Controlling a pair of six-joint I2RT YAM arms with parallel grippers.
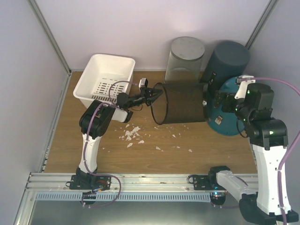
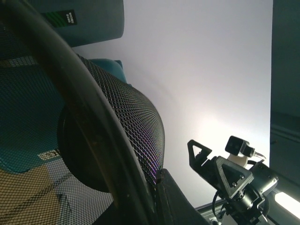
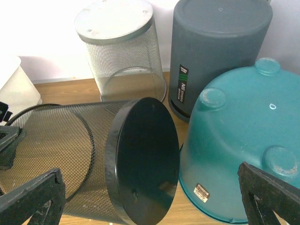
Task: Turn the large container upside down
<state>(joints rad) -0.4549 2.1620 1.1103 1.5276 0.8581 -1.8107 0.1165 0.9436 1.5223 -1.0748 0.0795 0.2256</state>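
The black mesh bin (image 1: 180,103) was on its side, solid base facing the overturned teal tub (image 1: 221,123), open mouth away from it. The left pincer (image 1: 156,93) pinched the bin's rim at the end far from the tub; the right pincer (image 1: 219,97) was spread above the tub, near the bin's base.

Left jaws clamped — right jaws wide.

Overhead plus close wrists, sharing bin (image 1: 180,103)
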